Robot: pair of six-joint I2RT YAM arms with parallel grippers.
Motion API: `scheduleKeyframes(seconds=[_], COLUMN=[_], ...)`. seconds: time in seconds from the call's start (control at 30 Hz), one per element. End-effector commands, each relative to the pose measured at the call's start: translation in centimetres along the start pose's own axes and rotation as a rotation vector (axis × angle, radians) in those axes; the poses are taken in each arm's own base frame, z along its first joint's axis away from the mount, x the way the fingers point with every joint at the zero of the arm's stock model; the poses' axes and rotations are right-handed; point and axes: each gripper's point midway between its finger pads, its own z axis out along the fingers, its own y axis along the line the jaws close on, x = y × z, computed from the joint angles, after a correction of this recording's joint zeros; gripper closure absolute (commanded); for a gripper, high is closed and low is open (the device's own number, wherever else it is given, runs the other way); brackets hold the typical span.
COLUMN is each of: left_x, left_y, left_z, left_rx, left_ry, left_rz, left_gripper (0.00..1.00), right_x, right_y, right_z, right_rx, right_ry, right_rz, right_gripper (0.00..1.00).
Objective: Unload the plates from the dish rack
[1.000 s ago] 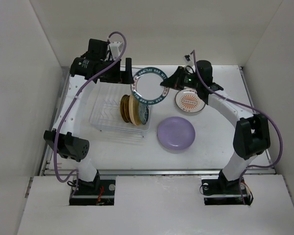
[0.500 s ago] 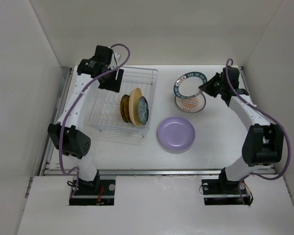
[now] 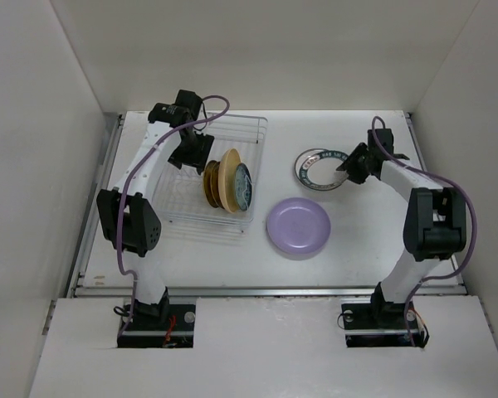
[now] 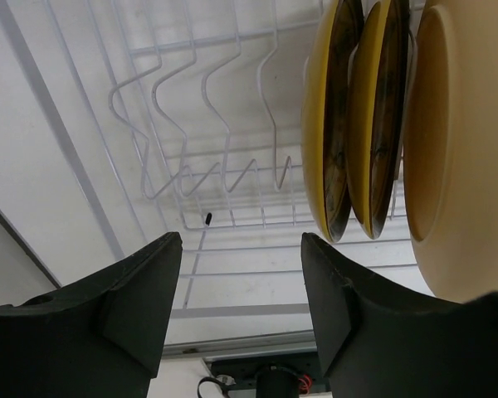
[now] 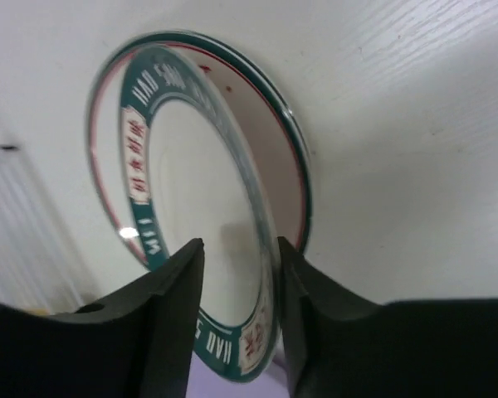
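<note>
Upright plates (image 3: 227, 184) are standing in the 3 o'clock end of the dish rack (image 3: 178, 192), with a lone plate (image 3: 298, 226) lying at its 4 o'clock and a tilted plate (image 3: 318, 168) leaning on a second plate (image 5: 275, 139) at its 3 o'clock.

The work area is a flat white surface (image 3: 373, 240), matte, showing a faint wood-like grain in the right wrist view. It is enclosed on three sides by plain white panels: a back wall (image 3: 257, 50), a left wall (image 3: 33, 166) and a right wall (image 3: 473, 108), all rising upward and outward from the surface. A grey metal rail (image 3: 266, 291) runs along the near edge of the surface, and similar metal strips border its left side (image 3: 95, 215) and right side (image 3: 415, 137). In front of the near rail lies a white ledge (image 3: 266, 348), set lower in the overhead view and spanning nearly the full width.
</note>
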Motion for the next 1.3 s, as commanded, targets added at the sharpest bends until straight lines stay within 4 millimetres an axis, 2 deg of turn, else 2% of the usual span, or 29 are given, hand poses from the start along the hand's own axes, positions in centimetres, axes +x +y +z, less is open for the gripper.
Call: scheduleKeyframes(seconds=[0.0,0.03,0.1,0.13,0.2,0.23,0.27,0.37,0.47,0.8,0.87,0.97,1.0,1.03,1.07,1.1,1.23,1.27], left_x=[0.3,0.3,0.2,0.2,0.4,0.5,0.5,0.4,0.4,0.7,0.9,1.2,1.3,1.5,1.6,1.6,1.3,1.3], left_y=[-0.2,-0.4,-0.7,-0.7,-0.7,-0.7,-0.7,-0.9,-0.9,-0.9,-1.2,-1.1,-1.1,-1.4,-1.6,-2.0,-2.2,-2.0], left_z=[-1.3,-1.3,-1.7,-1.7,-1.5,-1.5,-1.5,-1.5,-1.5,-1.3,-1.1,-0.8,-0.1,-0.2,0.3,0.2,0.3,0.0], left_rx=[0.021,0.034,0.036,0.036,0.037,0.037,0.037,0.047,0.047,0.048,0.051,0.043,0.044,0.062,0.073,0.076,0.088,0.074], left_ry=[-0.012,-0.013,-0.024,-0.024,-0.015,-0.015,-0.015,-0.016,-0.016,-0.007,0.002,0.021,0.042,0.052,0.063,0.063,0.052,0.043], left_rz=[0.010,0.010,0.018,0.018,0.027,0.027,0.027,0.027,0.027,0.037,0.046,0.047,0.048,0.048,0.058,0.067,0.057,0.057], left_gripper=[0.43,0.43,0.43,0.43,0.42,0.42,0.42,0.42,0.42,0.41,0.41,0.41,0.41,0.41,0.39,0.37,0.37,0.37], right_x=[1.0,1.2,1.8,2.2,2.5,2.2,2.8,2.2,1.9,1.3,0.5,0.4,-0.1,-0.3,-0.2,-1.0,-1.4,-1.1], right_y=[-2.3,-2.8,-3.9,-4.9,-5.3,-5.0,-5.6,-5.1,-4.7,-3.6,-2.9,-2.6,-1.9,-1.7,-1.7,-0.7,-0.4,-0.7], right_z=[1.8,1.9,2.4,2.6,3.1,3.0,3.4,3.6,4.1,5.2,4.4,3.1,2.0,1.4,0.9,-0.3,-2.2,-2.1], right_rx=[0.086,0.109,0.153,0.189,0.200,0.194,0.211,0.202,0.191,0.198,0.184,0.171,0.150,0.140,0.136,0.110,0.100,0.106], right_ry=[0.049,0.060,0.078,0.089,0.102,0.095,0.114,0.106,0.107,0.140,0.111,0.098,0.075,0.065,0.061,0.031,-0.002,0.005], right_rz=[-0.051,-0.049,-0.046,-0.054,-0.063,-0.064,-0.062,-0.075,-0.075,-0.097,-0.101,-0.113,-0.125,-0.137,-0.138,-0.151,-0.163,-0.162], right_gripper=[0.52,0.43,0.33,0.32,0.32,0.34,0.37,0.37,0.43,0.43,0.41,0.31,0.24,0.22,0.21,0.21,0.20,0.20])
